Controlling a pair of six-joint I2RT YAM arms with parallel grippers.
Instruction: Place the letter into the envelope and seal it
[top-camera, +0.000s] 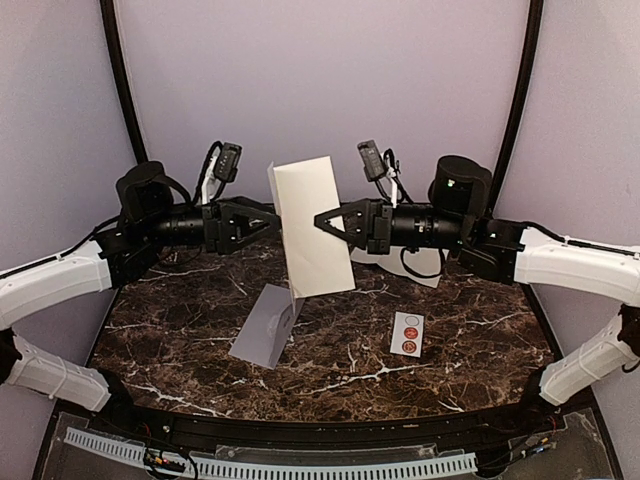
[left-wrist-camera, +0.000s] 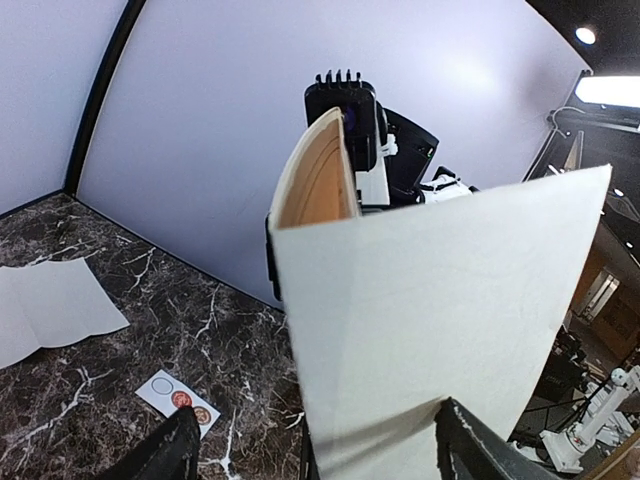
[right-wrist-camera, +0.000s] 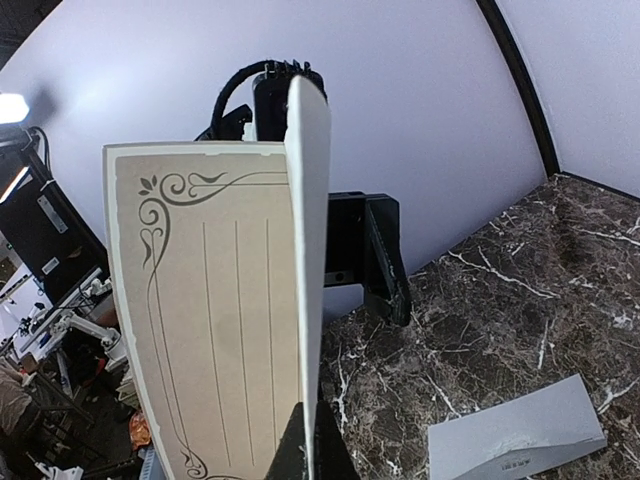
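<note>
The envelope (top-camera: 262, 325) lies flat on the worktop (top-camera: 180, 330), near a sticker strip (top-camera: 407, 333) of round seals. The folded letter (top-camera: 312, 225) stands in the air above it, pinched by the jaws of the right gripper (top-camera: 320, 222). The jaws of the left gripper (top-camera: 276, 222) are spread around its edge

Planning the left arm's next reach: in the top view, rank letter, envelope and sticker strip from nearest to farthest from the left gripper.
1. Letter, upright at the left gripper tips.
2. Envelope, flat on the table just below.
3. Sticker strip, farther over on the right.
</note>
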